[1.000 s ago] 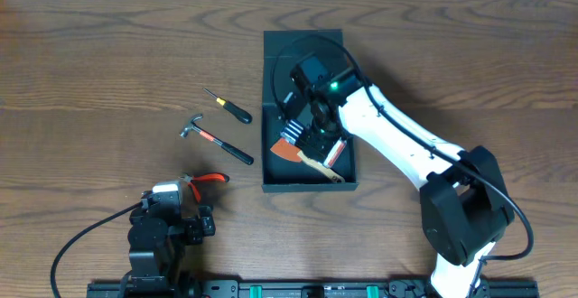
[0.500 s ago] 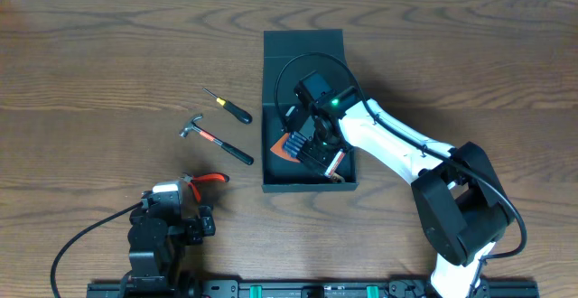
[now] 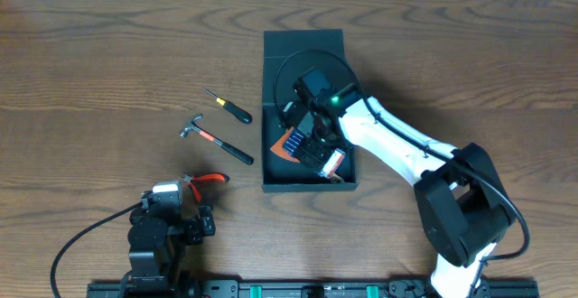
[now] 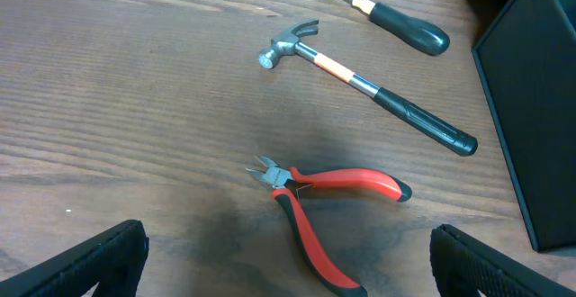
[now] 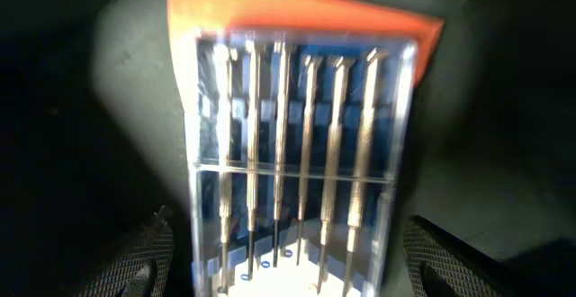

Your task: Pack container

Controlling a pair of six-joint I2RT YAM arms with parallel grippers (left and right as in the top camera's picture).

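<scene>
"Where's the container [image 3: 307, 186]?"

"Middle of the desk [image 3: 108, 45], lid flap [image 3: 303, 43] open. My right claw [image 5: 286, 256] hangs inside, released, fingers [image 5: 148, 252] either side of the blue pack [image 5: 292, 153] — too blurred to read. Left claw [image 4: 292, 261] spread wide too."

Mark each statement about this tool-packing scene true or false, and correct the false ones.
1. The red-handled pliers lie on the table, outside the container. True.
2. The hammer is inside the container. False: it lies on the table, between the screwdriver and the pliers.
3. The right gripper is down inside the container, over a clear pack of slim metal tools. True.
4. The left gripper holds the screwdriver. False: it is open and empty, and the screwdriver lies on the table.
5. The container's lid flap is shut. False: it is folded open.
</scene>
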